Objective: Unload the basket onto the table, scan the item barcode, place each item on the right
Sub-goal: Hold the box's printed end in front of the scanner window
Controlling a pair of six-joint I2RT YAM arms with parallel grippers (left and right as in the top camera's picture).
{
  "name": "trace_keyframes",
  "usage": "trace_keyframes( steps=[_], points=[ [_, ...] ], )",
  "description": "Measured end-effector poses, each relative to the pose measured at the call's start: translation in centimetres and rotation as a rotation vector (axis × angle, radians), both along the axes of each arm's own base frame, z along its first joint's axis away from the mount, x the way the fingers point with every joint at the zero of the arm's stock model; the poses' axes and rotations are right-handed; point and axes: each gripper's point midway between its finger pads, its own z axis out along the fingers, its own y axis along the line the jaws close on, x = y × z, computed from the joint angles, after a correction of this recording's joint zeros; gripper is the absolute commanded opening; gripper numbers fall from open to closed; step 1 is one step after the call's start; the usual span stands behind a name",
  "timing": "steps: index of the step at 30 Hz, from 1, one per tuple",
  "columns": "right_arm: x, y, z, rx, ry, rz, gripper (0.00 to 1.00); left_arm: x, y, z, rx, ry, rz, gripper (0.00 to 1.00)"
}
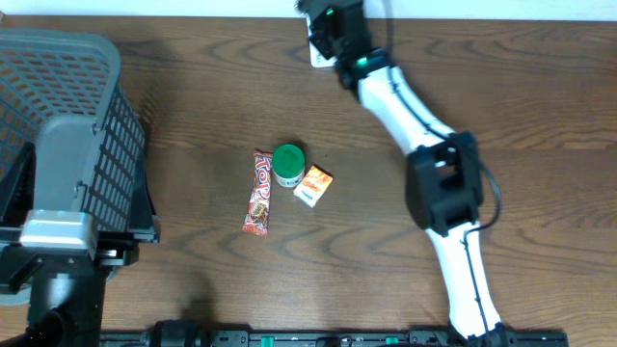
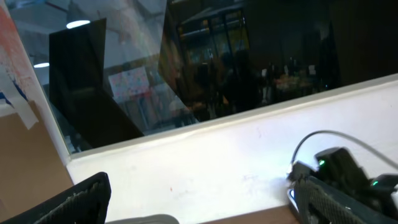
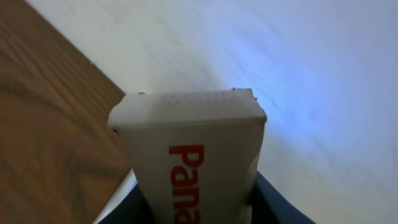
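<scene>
White scanner [image 3: 193,143] clamped in right gripper [image 1: 333,37] at tabletop's far edge. Left gripper [image 1: 66,173] spread wide, empty. Candy bar [image 1: 258,193], green-lid jar [image 1: 287,164] and orange box [image 1: 314,184] sit mid-tabletop, apparently unscanned.

Brown wood-grain table [image 1: 212,87]; grey mesh basket [image 1: 58,77] left; red-orange printed candy wrapper [image 1: 259,193]; green jar lid [image 1: 288,160]; orange-white packet [image 1: 313,184]; white box [image 3: 193,149], red lettering.

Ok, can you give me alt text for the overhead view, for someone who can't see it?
The right gripper holds a white box at the far edge of a wooden table. In the middle, close together, lie a candy bar, a green-lidded jar and a small orange box; a grey basket stands at the left.
</scene>
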Motion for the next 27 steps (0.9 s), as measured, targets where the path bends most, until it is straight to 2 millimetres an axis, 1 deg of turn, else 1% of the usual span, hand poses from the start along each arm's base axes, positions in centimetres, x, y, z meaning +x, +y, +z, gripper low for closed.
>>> trace_keyframes(
  steps=[1, 2, 4, 6, 10, 13, 16, 18, 24, 25, 27],
  points=[
    [0.0, 0.6, -0.2, -0.037, -0.027, 0.006, 0.36, 0.0, 0.0, 0.0, 0.000, 0.001, 0.000, 0.94],
    [-0.2, 1.5, -0.2, -0.078, -0.052, 0.021, 0.37, 0.0, 0.0, 0.0, 0.000, 0.001, 0.000, 0.94],
    [-0.2, 2.0, 0.4, -0.117, -0.089, 0.034, 0.36, 0.0, 0.0, 0.0, 0.000, 0.002, 0.000, 0.94],
    [0.1, 1.9, 1.5, -0.169, -0.134, 0.039, 0.36, 0.0, 0.0, 0.0, 0.000, 0.001, 0.000, 0.94],
    [0.6, 1.0, 2.8, -0.298, -0.202, 0.032, 0.37, 0.0, 0.0, 0.0, 0.000, 0.001, 0.000, 0.94],
    [1.1, 0.9, 4.0, -0.373, -0.276, 0.026, 0.38, 0.0, 0.0, 0.0, 0.000, 0.001, 0.000, 0.94],
    [1.6, 0.7, 4.1, -0.447, -0.332, 0.017, 0.37, 0.0, 0.0, 0.0, 0.000, 0.001, 0.000, 0.94],
    [2.0, 0.7, 3.3, -0.487, -0.356, 0.011, 0.36, 0.0, 0.0, 0.0, 0.000, 0.001, 0.000, 0.94],
    [2.5, 0.8, -3.6, -0.609, -0.299, 0.049, 0.34, 0.0, 0.0, 0.0, 0.000, 0.001, 0.000, 0.94],
    [2.4, 0.9, -4.3, -0.630, -0.298, 0.055, 0.34, 0.0, 0.0, 0.0, 0.000, 0.001, 0.000, 0.94],
    [2.3, 1.1, -4.4, -0.647, -0.306, 0.057, 0.34, 0.0, 0.0, 0.0, 0.000, 0.001, 0.000, 0.94]
  ],
)
